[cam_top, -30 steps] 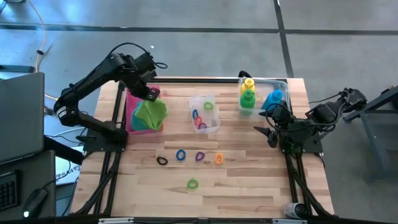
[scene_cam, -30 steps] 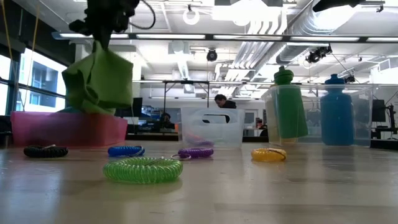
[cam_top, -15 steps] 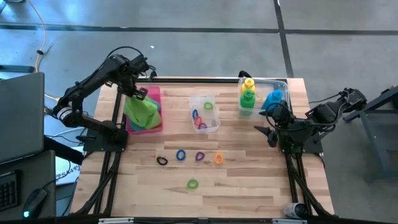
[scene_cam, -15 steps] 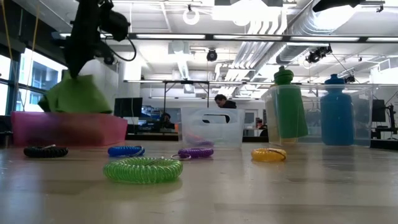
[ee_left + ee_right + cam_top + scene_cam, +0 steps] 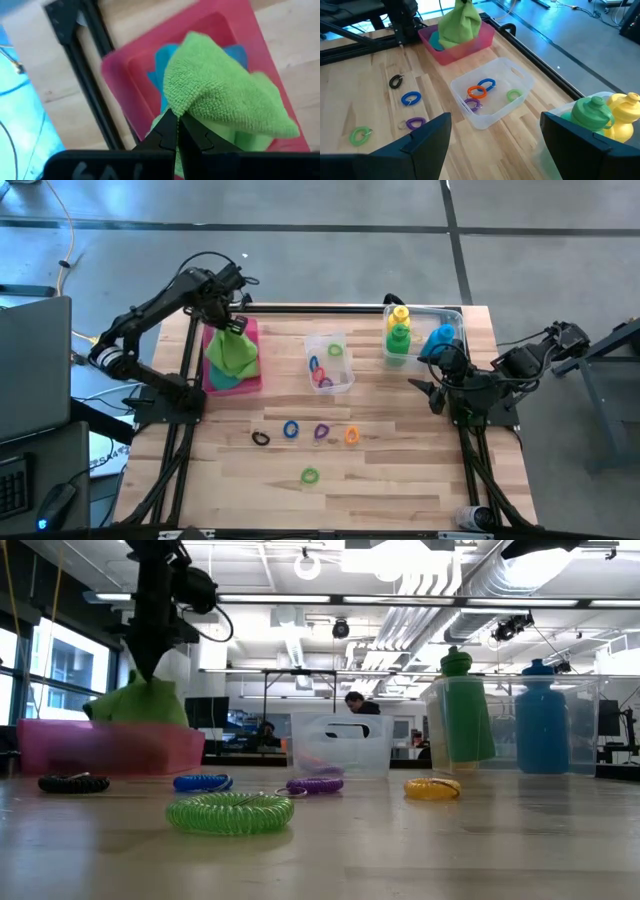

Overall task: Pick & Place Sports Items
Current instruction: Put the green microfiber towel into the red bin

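High view: the left pincer (image 5: 232,323) hangs over the pink tray (image 5: 252,379) at the counter's (image 5: 400,480) left edge, clamped on a peak of the lime green towel (image 5: 233,352), whose lower folds drape onto the teal towel (image 5: 226,379) lying in the tray. The left wrist view shows the two fingers pressed together on a pinch of cloth, with the teal showing beneath.

The step in hand appears to be laying the lime towel down in the tray. To do it well, lower until most of the cloth is bearing on the teal towel, keep the bundle centred so no fold spills over the rim, then part the fingers and lift straight up so the nap doesn't snag and drag.

The right pincer (image 5: 437,387) waits with fingers apart near the clear box holding the yellow bottle (image 5: 400,314), green bottle (image 5: 399,337) and blue bottle (image 5: 440,339). Several elastic rings (image 5: 321,433) lie loose on the counter.
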Controlling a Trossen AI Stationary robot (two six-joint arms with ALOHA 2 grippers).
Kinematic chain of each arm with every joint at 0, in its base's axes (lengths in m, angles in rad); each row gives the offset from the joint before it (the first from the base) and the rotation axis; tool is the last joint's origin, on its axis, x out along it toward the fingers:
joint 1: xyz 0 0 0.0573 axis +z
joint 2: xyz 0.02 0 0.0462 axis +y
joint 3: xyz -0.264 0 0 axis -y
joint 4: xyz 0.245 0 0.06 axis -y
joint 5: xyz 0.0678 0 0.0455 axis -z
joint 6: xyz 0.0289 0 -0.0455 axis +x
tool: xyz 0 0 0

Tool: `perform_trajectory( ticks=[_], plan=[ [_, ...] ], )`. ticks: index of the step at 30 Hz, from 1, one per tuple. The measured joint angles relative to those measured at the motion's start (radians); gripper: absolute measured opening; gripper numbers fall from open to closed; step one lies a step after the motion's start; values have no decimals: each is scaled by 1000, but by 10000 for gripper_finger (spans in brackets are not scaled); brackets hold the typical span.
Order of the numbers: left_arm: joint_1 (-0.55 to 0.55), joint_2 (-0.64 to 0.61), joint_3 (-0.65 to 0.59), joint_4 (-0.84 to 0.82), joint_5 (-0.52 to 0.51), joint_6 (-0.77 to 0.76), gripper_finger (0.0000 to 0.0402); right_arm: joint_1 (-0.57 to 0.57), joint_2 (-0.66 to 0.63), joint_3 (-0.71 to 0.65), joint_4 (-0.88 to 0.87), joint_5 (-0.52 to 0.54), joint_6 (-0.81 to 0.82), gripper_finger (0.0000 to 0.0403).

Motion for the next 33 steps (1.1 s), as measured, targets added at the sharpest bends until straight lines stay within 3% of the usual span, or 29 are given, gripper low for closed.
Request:
perform_trajectory(
  ticks=[15, 27, 33],
  plan=[
    [-68, 50, -257, 107, 141, -31, 0, 0, 0, 0, 0, 0, 21, 295],
    [-121, 50, -276, 169, 154, -63, 19, 0, 0, 0, 0, -1, 21, 295],
    [-131, 50, -276, 166, 187, -22, 65, 0, 0, 0, 0, -3, 21, 295]
  ],
)
